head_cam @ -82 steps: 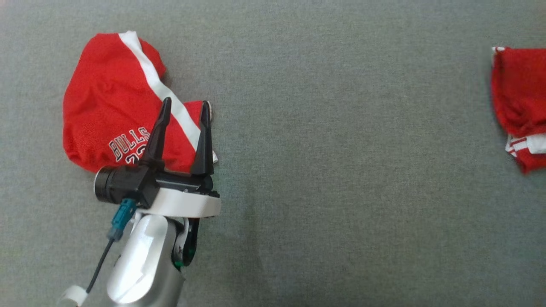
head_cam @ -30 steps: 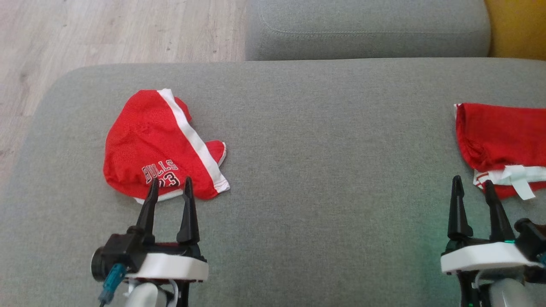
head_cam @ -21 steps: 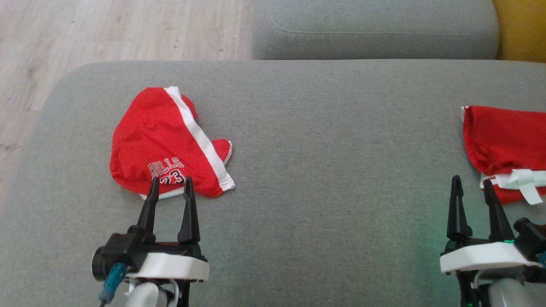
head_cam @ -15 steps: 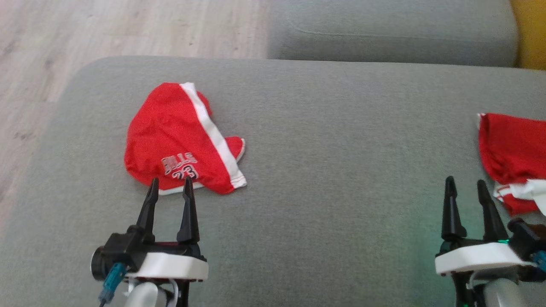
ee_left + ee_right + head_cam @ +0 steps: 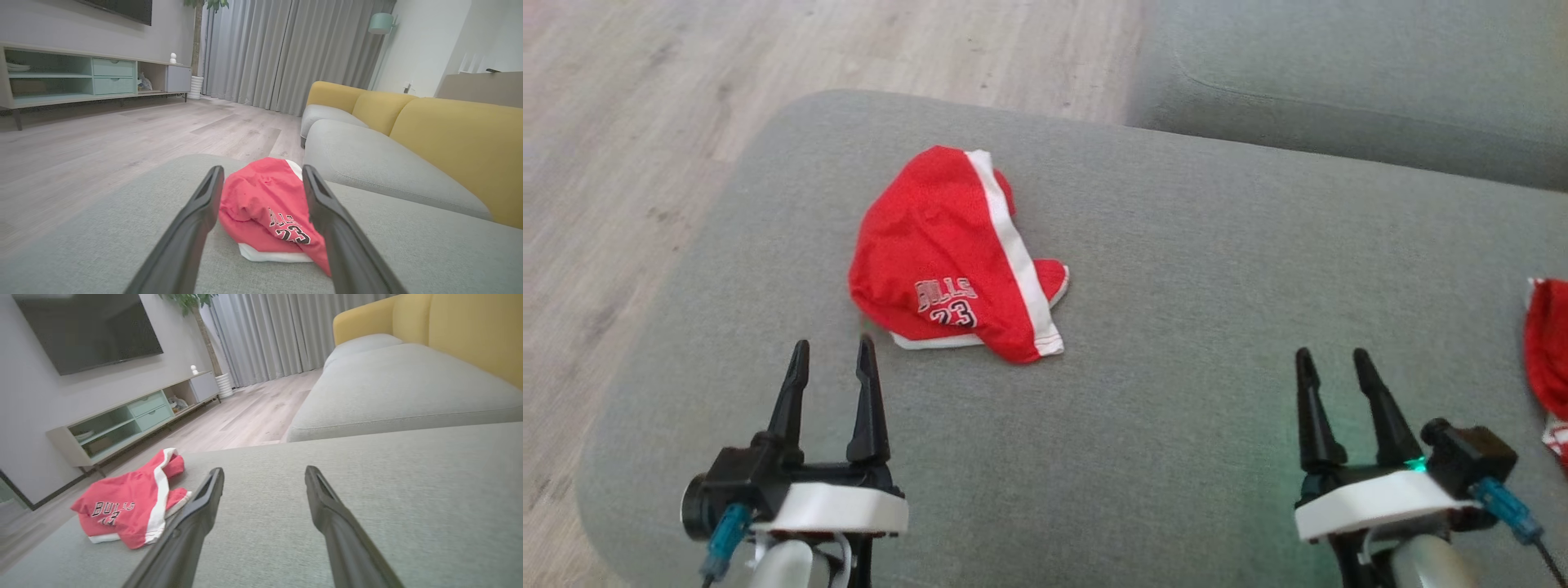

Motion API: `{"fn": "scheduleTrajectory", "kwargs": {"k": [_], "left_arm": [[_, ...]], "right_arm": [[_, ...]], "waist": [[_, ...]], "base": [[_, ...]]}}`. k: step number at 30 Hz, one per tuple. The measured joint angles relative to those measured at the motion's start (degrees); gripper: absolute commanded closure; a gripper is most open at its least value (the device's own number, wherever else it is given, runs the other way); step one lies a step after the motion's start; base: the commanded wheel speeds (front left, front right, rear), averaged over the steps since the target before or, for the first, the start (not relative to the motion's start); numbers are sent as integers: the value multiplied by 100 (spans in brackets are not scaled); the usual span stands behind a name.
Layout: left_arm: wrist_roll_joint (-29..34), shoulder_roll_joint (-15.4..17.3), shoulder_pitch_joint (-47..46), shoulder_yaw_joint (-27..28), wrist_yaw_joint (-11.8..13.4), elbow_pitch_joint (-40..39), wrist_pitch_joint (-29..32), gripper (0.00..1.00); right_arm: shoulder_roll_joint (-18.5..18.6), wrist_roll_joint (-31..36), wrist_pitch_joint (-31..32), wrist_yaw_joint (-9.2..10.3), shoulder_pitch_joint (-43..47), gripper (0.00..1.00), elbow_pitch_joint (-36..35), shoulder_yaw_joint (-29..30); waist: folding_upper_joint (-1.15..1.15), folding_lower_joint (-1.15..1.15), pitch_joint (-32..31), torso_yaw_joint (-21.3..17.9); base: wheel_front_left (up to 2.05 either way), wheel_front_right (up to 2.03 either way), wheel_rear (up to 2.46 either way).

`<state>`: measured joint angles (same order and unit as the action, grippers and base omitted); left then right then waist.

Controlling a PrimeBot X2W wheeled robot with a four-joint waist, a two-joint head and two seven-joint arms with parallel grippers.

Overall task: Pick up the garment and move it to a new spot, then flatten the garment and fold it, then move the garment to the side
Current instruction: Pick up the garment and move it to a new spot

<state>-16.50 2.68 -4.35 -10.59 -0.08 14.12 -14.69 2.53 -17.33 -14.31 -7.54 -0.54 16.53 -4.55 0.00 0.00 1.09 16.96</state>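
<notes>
The garment (image 5: 953, 257) is a crumpled red jersey with a white stripe and "BULLS 23" lettering, lying on the grey sofa cushion (image 5: 1176, 269) toward its left end. It also appears as the garment (image 5: 269, 208) in the left wrist view and the garment (image 5: 132, 502) in the right wrist view. My left gripper (image 5: 832, 353) stands open just short of the garment's near edge, a little to its left, holding nothing. My right gripper (image 5: 1331, 359) is open and empty over bare cushion, far to the garment's right.
Another red cloth (image 5: 1547, 359) lies at the cushion's right edge. A second grey cushion (image 5: 1339, 73) sits behind, with yellow backrests (image 5: 453, 130) beyond. Wood floor (image 5: 645, 122) drops off past the cushion's rounded left end. A TV cabinet (image 5: 81, 77) stands across the room.
The head camera has lifted and swung left, so the whole picture shifted right. My left gripper has drawn back off the garment; the right gripper has come into view. The garment lies as before.
</notes>
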Motion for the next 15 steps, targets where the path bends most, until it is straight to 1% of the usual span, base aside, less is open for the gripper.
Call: {"fn": "scheduleTrajectory", "kwargs": {"k": [5,8,12,15], "left_arm": [[0,0,4,5,-1,0,-1,0],[1,0,8,23,-2,-3,0,0],[62,0,7,62,-52,-4,0,0],[92,0,-55,-18,-196,91,-1,0]], "right_arm": [[0,-92,0,0,-1,0,12,-245],[0,-133,0,0,-1,0,25,-268],[0,-132,-1,0,-3,0,25,-261],[0,-113,-1,0,-11,0,21,-166]], "waist": [[0,0,-59,196],[0,0,-87,276],[0,0,-12,219],[0,0,115,138]], "base": [[0,0,0],[0,0,0],[0,0,0],[0,0,0]]}}
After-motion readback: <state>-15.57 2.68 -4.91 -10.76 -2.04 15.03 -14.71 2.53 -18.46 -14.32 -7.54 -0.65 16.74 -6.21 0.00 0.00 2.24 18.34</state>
